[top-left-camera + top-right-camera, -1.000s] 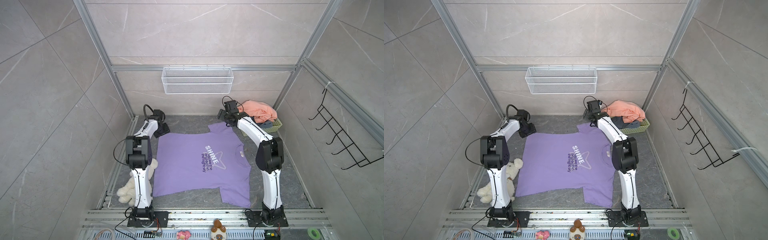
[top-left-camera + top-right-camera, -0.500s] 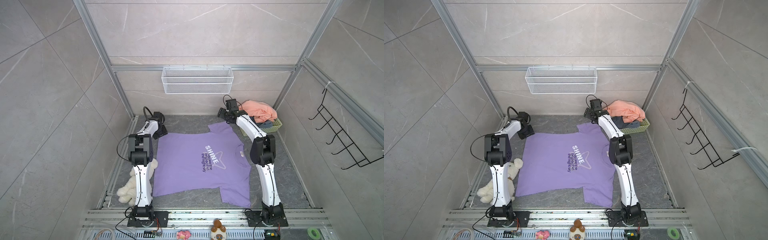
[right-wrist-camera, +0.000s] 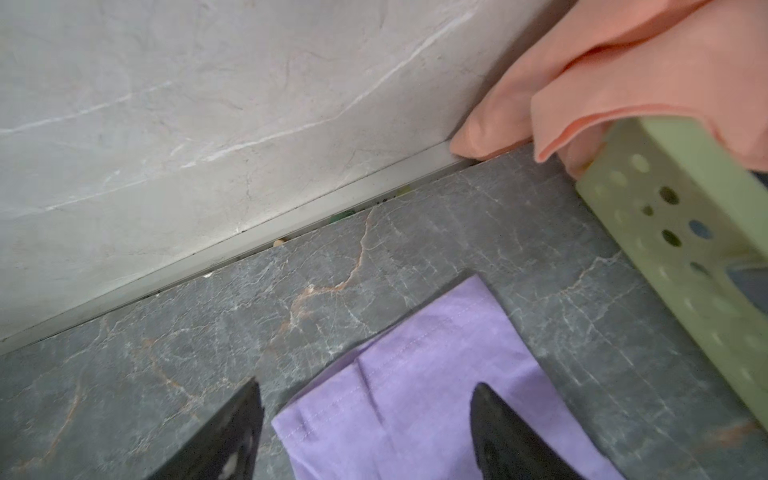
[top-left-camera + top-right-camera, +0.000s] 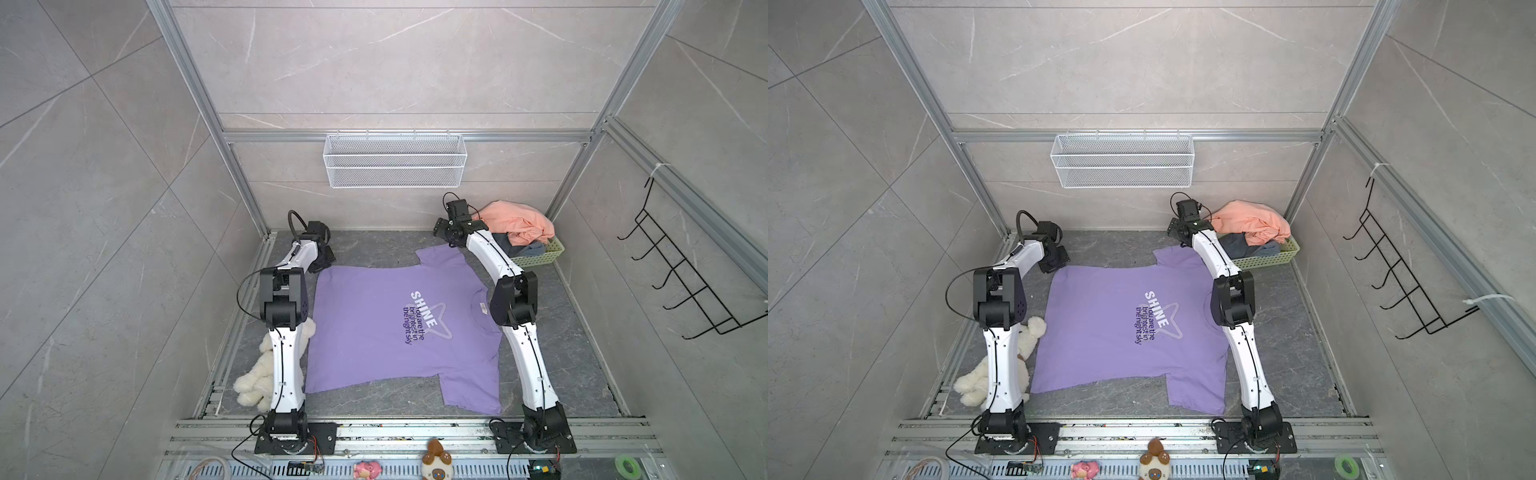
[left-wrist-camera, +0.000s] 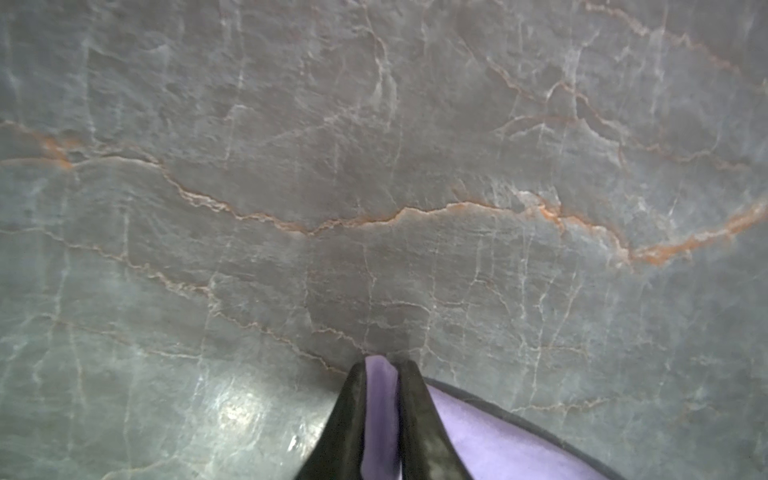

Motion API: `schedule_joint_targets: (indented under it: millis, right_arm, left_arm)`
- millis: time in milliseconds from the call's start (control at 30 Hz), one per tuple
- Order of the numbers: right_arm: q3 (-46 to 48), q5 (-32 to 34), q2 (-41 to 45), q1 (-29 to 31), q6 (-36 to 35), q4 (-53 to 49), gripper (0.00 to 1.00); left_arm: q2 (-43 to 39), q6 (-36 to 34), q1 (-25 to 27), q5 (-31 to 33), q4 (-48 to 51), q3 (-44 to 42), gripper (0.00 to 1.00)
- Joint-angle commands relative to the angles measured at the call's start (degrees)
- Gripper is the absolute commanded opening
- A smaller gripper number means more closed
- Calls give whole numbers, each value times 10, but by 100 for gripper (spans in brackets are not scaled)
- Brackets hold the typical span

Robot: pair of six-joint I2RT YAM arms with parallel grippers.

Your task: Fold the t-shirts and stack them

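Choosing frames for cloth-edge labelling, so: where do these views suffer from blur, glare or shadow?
Left wrist view: soft throughout, with a glare patch on the grey surface beside the left gripper, shut on the lilac t-shirt. Right wrist view: its sleeve stitching sharp, green basket blurred up close. Both top views: evenly lit, crisp.

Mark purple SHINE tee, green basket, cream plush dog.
Lilac-purple SHINE t-shirt [image 4: 365, 328]: in a top view, chest.
Pale-green perforated plastic basket [image 4: 540, 258]: in a top view, front wall.
Fluffy cream plush dog [image 4: 253, 376]: in a top view, body.
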State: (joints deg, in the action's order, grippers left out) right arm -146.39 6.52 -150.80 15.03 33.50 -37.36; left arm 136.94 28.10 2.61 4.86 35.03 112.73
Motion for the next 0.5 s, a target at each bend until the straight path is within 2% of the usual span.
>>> schedule_joint_targets:
  millis: [0,67,167,467]
  right_arm:
    - [-64,33,-42,-3,22,-85,78]
    - [-88,43,-60,-7,38,-113,78]
    - [-91,23,-76,-17,52,-117,75]
    - [-81,48,-96,-19,-13,-66,68]
  left_arm:
    - [-9,8,-3,-14,11,-25,13]
    - [-15,10,-2,-16,8,-32,10]
    - [-21,16,-2,-19,1,-40,8]
    - [-26,16,-2,-35,5,-53,6]
